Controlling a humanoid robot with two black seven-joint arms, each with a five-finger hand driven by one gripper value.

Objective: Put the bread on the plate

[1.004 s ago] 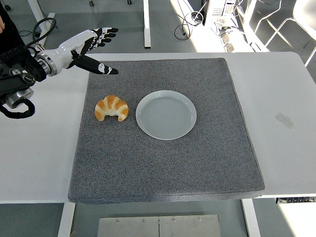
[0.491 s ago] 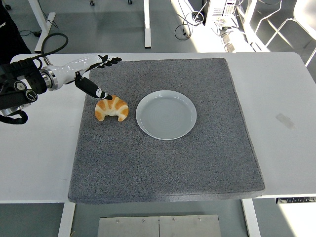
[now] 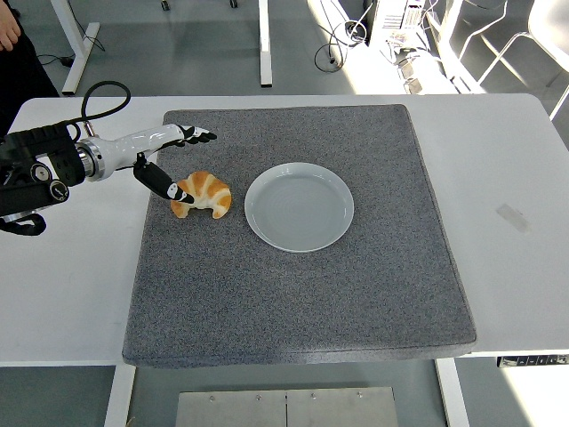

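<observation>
A golden croissant (image 3: 206, 195) lies on the grey mat (image 3: 302, 267), just left of an empty pale plate (image 3: 300, 206). My left hand (image 3: 182, 160) comes in from the left edge and hangs over the croissant's left end. Its fingers (image 3: 199, 136) are stretched out behind the bread, and the black-tipped thumb (image 3: 174, 189) hovers above the croissant's left part. The hand is open and grips nothing. My right arm is out of view.
The mat covers most of the white table (image 3: 507, 169). A black cable (image 3: 96, 92) loops above my left forearm. A person's hand (image 3: 9, 27) shows at the top left corner. Desk legs and cables stand behind the table.
My left hand has come down and toward the croissant. Its thumb, first well above the bread, now hovers just over the left part. The croissant and plate have not moved.
</observation>
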